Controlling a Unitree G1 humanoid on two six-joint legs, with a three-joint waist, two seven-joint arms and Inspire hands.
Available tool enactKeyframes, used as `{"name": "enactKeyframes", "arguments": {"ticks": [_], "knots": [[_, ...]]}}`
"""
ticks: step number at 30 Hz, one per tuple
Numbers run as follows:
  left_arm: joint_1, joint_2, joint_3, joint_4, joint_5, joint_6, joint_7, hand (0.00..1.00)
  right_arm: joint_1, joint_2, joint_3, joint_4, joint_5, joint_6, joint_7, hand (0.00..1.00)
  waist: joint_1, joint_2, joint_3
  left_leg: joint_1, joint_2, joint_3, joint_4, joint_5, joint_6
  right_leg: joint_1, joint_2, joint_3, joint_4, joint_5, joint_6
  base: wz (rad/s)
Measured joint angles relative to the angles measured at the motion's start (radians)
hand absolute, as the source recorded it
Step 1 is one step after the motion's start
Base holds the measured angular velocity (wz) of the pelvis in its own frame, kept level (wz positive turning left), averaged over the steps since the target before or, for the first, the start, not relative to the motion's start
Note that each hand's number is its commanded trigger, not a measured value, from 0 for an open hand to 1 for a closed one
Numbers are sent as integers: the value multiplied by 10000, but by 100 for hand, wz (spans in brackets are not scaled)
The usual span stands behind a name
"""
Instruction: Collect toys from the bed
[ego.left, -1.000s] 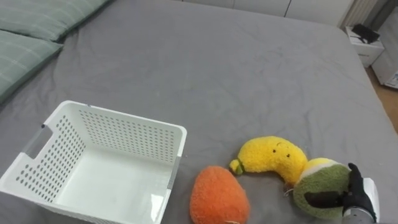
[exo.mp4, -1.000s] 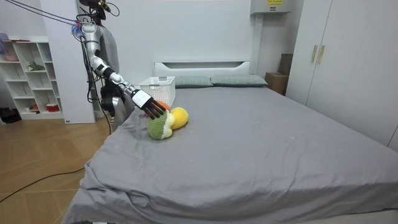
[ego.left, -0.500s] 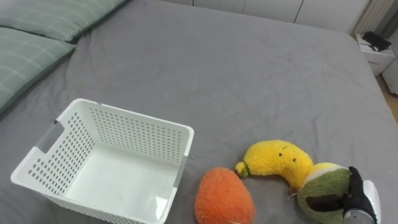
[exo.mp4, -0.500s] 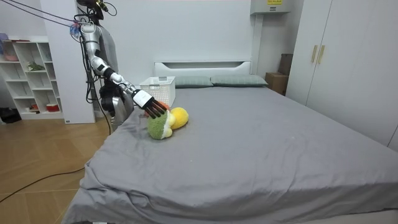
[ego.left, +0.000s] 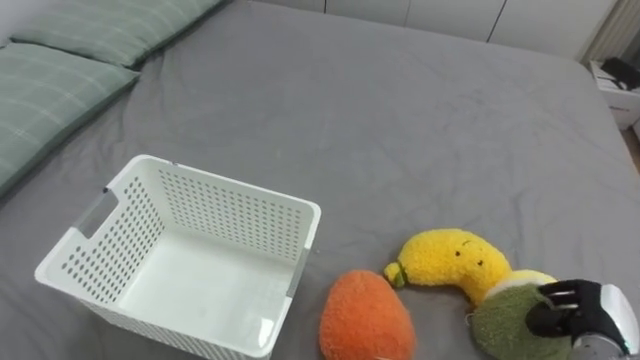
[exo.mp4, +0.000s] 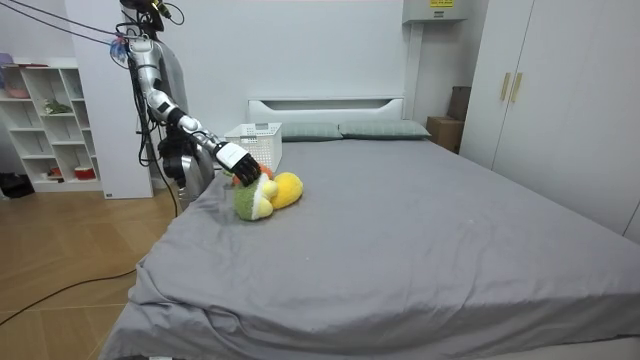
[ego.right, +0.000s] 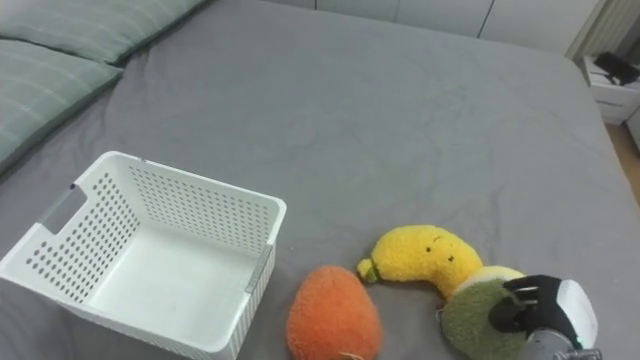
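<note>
Three plush toys lie on the grey bed (ego.left: 400, 110) near its front edge: an orange one (ego.left: 365, 318), a yellow banana-shaped one (ego.left: 455, 265) and a green one with a pale cut face (ego.left: 505, 330). My right hand (ego.left: 582, 315) comes in from the lower right and sits on the green plush, its dark fingers curled over the toy's top. In the room view I stand at the bedside on the room view's left, my right arm stretched out to the green plush (exo.mp4: 248, 203). A white perforated basket (ego.left: 215, 182) stands to the left of the toys, with nothing in it.
Green checked pillows (ego.left: 60, 80) lie at the bed's far left. A white nightstand (ego.left: 620, 85) stands past the bed's far right corner. In the room view a white shelf unit (exo.mp4: 50, 120) and wardrobes (exo.mp4: 570, 110) line the walls.
My right hand's fingers have curled down onto the green plush, which has shifted slightly toward me in the room view. The head camera has drifted a little.
</note>
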Motion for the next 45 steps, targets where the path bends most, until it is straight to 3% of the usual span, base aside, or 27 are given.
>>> {"name": "enactKeyframes", "arguments": {"ticks": [14, 19, 25, 35, 41, 45], "knots": [[-331, 38, 0, 0, 149, -49, -172, 0, 71, 27, 10, 317, -675, -49, 453, 100, -3, -120, -27, -1, -24, -30, 0, 43, 23, -14, -29, -20, 26, 0, 18, 1], [-476, 115, 15, 15, 183, -238, -145, 0, 78, 24, 10, 317, -653, -185, 466, 100, 13, -132, -33, 16, -16, -25, -38, 43, 23, -12, 3, 72, -91, 46, 28, 0], [-645, 106, 33, 73, 278, -339, -93, 0, 103, 23, -25, 22, -633, -363, 524, 100, -8, -141, -57, -32, 21, 243, -97, 42, 24, -149, 18, 255, -36, 63, 34, -12], [-624, 95, 311, -8, 342, -301, -181, 0, 732, 24, -79, -3486, -683, -339, 787, 100, -254, -159, -83, 181, 101, 662, -308, 44, 35, -292, 68, 729, 91, 66, 36, -13], [-805, 98, 399, 0, 198, -302, -159, 0, 938, 29, -70, -5029, -684, -343, 814, 100, -306, -324, 4, 161, 164, 802, -369, 39, 37, -402, 72, 819, 104, 71, 35, -6], [-880, 102, 387, -3, 210, -304, -159, 0, 933, 2, -106, -6298, -690, -344, 836, 100, -372, -442, -17, 6, 178, 904, -381, 39, 39, -623, 80, 916, 155, 74, 34, -7]]}}
